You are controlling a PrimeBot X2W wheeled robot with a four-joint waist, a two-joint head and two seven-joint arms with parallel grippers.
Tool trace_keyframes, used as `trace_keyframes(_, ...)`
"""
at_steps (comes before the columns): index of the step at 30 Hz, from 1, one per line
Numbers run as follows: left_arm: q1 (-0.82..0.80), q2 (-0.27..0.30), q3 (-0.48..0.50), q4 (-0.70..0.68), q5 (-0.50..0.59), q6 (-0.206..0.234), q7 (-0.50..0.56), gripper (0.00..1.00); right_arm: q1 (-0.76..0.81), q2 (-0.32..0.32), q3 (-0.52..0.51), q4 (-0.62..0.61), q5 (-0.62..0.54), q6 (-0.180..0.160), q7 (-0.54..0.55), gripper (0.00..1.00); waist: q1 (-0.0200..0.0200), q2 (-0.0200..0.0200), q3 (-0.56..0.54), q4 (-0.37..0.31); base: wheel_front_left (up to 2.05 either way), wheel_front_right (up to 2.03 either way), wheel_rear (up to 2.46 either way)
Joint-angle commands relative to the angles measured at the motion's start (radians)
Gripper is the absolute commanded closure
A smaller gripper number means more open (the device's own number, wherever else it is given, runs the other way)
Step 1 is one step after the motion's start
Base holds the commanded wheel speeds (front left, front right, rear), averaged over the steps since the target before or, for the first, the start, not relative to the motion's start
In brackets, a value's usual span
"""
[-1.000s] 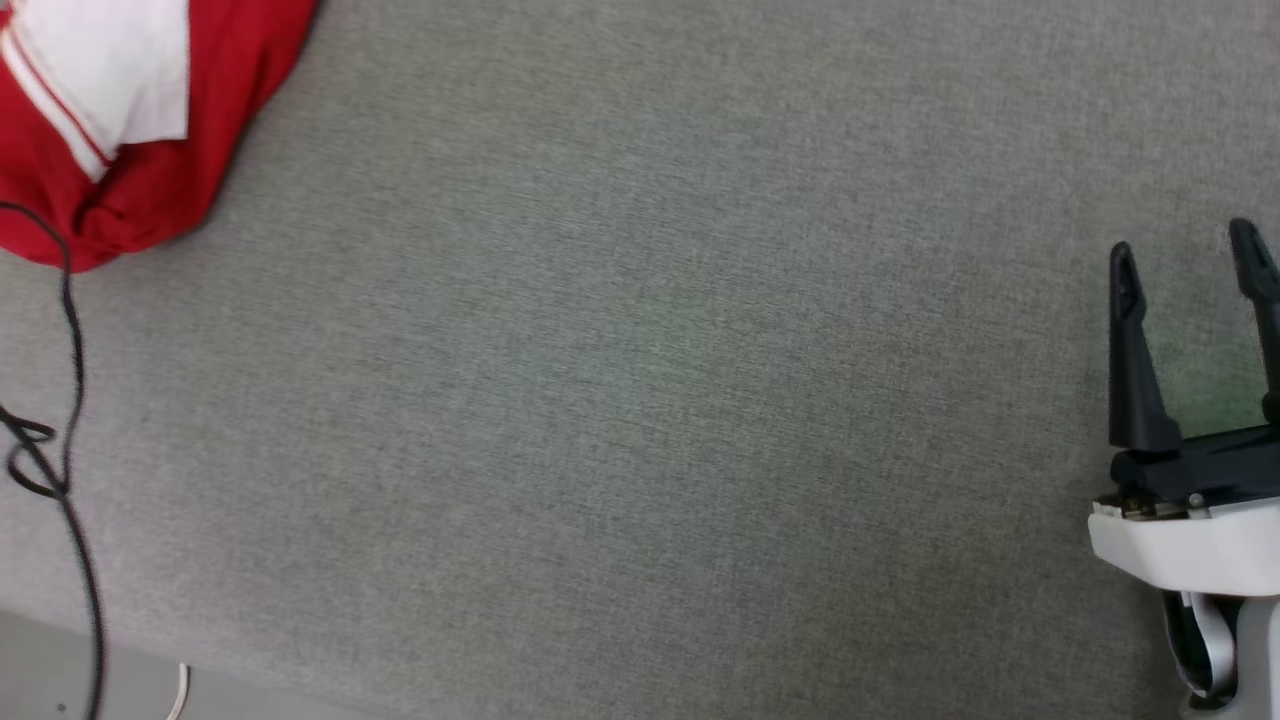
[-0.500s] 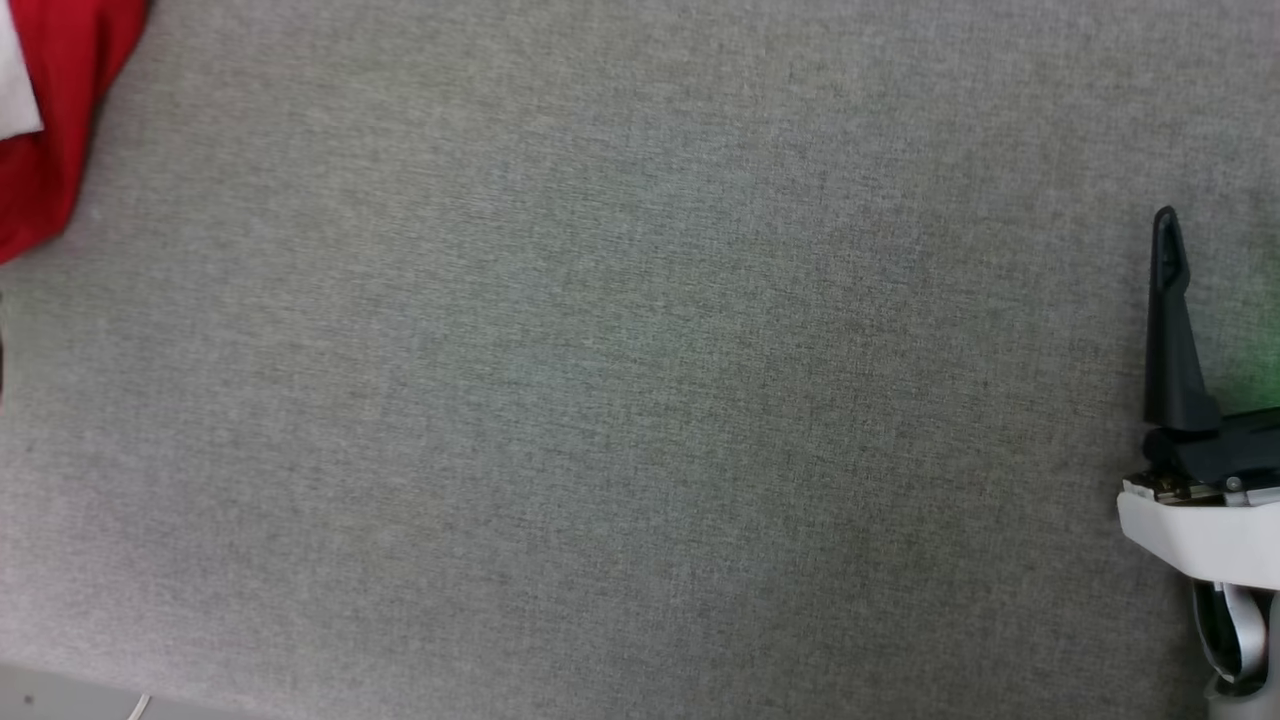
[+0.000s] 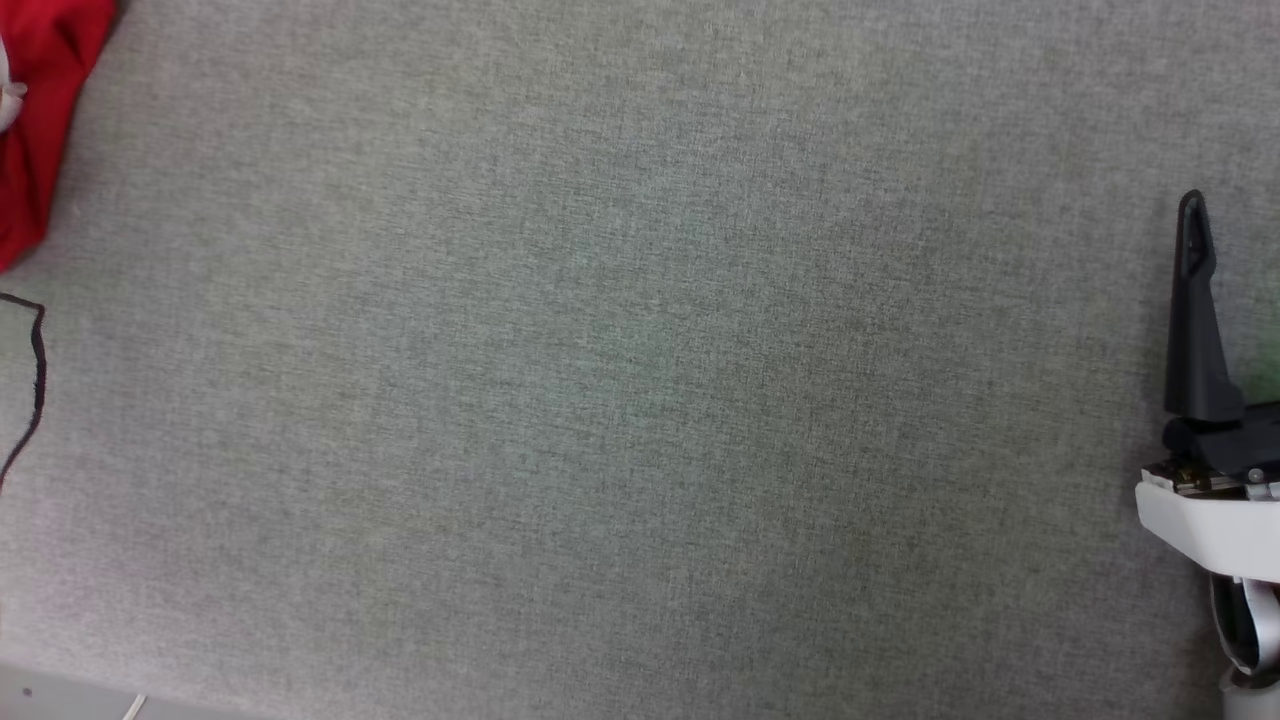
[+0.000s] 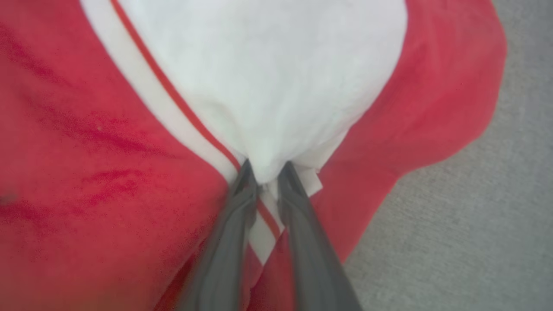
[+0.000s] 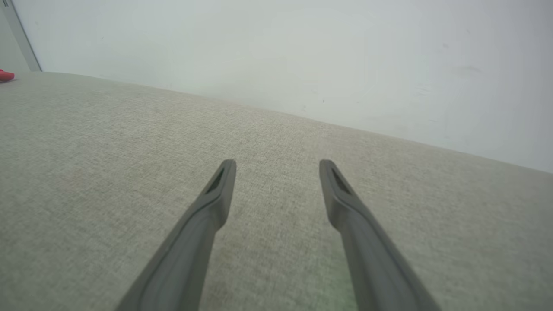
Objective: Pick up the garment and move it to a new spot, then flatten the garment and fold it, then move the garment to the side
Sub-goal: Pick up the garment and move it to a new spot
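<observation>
L gripper pinches the garment by its bunched white sleeve, fingers nearly together on the cloth. The red jersey sits at the far-left edge of a grey fabric surface. R gripper hovers empty, fingers spread wide, well apart from it.

The garment is running off the head view's top and left edges, so most of it is lying out of sight. A cable is trailing off the left edge below it. The right edge is cutting off one finger of the right gripper. In the left wrist view the garment is spilling past three edges, its white cloth is hiding the left gripper's fingertips, and the fingers are blurring toward the bottom. A red speck at the right wrist view's left edge is showing too small to tell.
</observation>
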Motion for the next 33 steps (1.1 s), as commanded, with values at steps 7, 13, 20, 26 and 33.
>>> trace_keyframes(7,-0.012,0.044,-0.097,-0.084,0.034,-0.002,-0.138,1.00,0.015,0.019,0.011,0.045,0.017,-0.001,0.000,0.00,0.0001,0.0000,-0.123,0.027,0.00,0.00,0.00)
trace_keyframes(13,-0.036,0.082,-0.198,-0.202,0.037,-0.002,-0.190,1.00,0.034,0.043,0.021,0.074,0.030,-0.001,0.000,0.00,0.0001,0.0000,-0.221,0.033,0.00,0.00,0.00)
trace_keyframes(20,-0.068,0.095,-0.325,-0.351,0.047,-0.002,-0.211,1.00,0.059,0.067,0.021,0.097,0.040,-0.001,0.000,0.00,0.0001,0.0000,-0.305,0.010,0.00,0.00,0.00)
trace_keyframes(26,-0.100,0.059,-0.424,-0.442,0.069,-0.001,-0.212,1.00,0.070,0.081,0.020,0.108,0.047,-0.001,0.000,0.00,0.0001,0.0000,-0.346,-0.030,0.00,0.00,0.00)
trace_keyframes(33,-0.113,-0.034,-0.564,-0.538,0.101,-0.002,-0.218,1.00,0.073,0.093,0.014,0.117,0.061,-0.001,0.000,0.00,0.0001,0.0000,-0.380,-0.106,0.00,0.00,0.00)
